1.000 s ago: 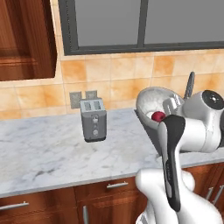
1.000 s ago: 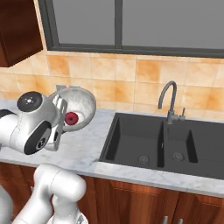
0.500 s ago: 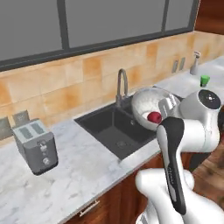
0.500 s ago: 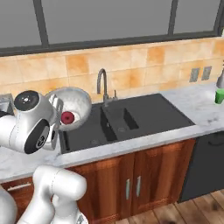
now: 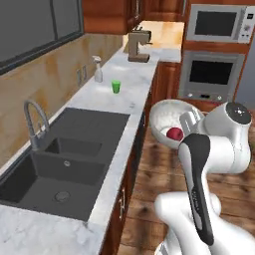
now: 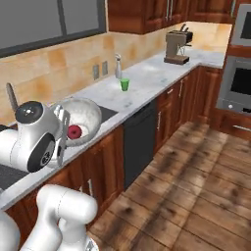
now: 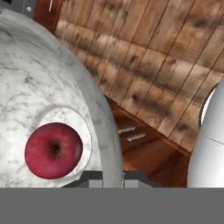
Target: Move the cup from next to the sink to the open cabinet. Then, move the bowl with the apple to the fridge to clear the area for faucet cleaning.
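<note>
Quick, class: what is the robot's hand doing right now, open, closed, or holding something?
Hand: closed on the rim of the bowl, which carries the apple.

No writing to read anywhere here. The microwave (image 5: 217, 23) has a pale control strip down its side, but the marks on it are too small and blurred to make out. The oven (image 5: 210, 73) front is plain, the coffee machine (image 6: 177, 47) carries no badge, and the spray bottle (image 5: 98, 69) shows no legible label. The bowl (image 7: 52, 109), just above the fingertips in the hand view, bears speckle only, no print.
</note>
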### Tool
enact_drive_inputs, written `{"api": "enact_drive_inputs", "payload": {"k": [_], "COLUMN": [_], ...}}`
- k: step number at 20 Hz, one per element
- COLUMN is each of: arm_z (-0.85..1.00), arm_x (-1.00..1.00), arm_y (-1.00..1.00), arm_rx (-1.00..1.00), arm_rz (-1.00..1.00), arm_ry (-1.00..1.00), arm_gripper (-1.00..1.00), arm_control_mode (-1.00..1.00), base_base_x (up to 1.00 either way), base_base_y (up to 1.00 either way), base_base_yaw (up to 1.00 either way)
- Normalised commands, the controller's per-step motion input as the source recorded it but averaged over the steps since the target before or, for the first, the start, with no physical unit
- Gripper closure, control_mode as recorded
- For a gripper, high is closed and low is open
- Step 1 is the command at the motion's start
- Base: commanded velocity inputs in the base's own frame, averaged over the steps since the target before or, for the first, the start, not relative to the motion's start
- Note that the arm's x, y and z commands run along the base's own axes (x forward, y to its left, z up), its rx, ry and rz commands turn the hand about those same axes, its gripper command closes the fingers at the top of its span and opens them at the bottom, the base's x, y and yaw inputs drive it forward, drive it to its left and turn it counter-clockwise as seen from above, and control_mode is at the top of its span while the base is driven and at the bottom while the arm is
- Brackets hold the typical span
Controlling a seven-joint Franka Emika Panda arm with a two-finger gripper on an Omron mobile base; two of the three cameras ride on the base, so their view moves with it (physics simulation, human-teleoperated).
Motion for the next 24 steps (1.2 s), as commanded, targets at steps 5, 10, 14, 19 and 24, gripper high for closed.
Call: {"api": "enact_drive_inputs", "payload": {"k": [5,10,14,19,24], "arm_z": [0.0,0.0,0.0,0.0,0.0], "arm_x": [0.0,0.0,0.0,0.0,0.0], "arm_y": [0.0,0.0,0.0,0.0,0.0], "arm_rx": [0.0,0.0,0.0,0.0,0.0], "arm_rz": [0.0,0.0,0.0,0.0,0.0], "arm_ry": [0.0,0.0,0.0,0.0,0.0], "arm_gripper": [1.0,1.0,1.0,1.0,1.0], "arm_control_mode": [1.0,1.0,1.0,1.0,1.0], "base_base_x": [0.0,0.0,0.0,0.0,0.0], "base_base_y": [-0.34,-0.23,0.0,0.0,0.0], "base_base_yaw": [-0.96,-0.98,-1.0,-1.0,-1.0]}}
